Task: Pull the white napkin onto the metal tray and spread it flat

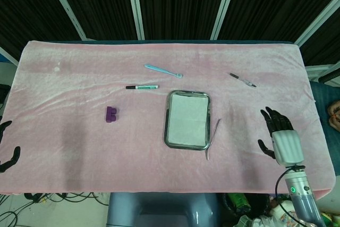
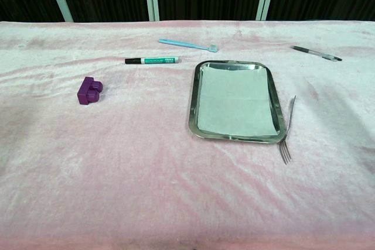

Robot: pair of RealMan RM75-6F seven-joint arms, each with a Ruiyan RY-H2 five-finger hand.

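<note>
White napkin (image 1: 187,114) lying flat inside metal tray (image 1: 170,134), w/ tray rim showing all round it; in chest view napkin (image 2: 235,99) covers nearly all of tray floor, a faint crease running across its middle. Tray (image 2: 193,107) sitting on pink cloth (image 1: 79,147), approx. center of table, long side running front to back.

Just beside tray's right edge: metal fork (image 1: 213,137), tines toward the near edge, touching the rim in head view; in chest view fork (image 2: 287,130) touching tray's near right corner. Beyond tray on the far side: green-barrel marker (image 1: 142,86) w/ black cap, and light-blue toothbrush (image 1: 163,70) further back. Same two in chest view, marker (image 2: 152,60) and toothbrush (image 2: 187,44). Pen (image 1: 243,80) well apart to far right; pen (image 2: 315,52) also in chest view. Purple block (image 1: 111,114) left of tray, well apart; block (image 2: 89,90) in chest view.

Right hand (image 1: 280,135) over cloth's right part, well apart from tray, fingers spread, palm down, holding nothing. Left hand (image 1: 6,147) at far left edge of head view, only dark fingertips showing, apart, nothing in them. Neither hand in chest view.
</note>
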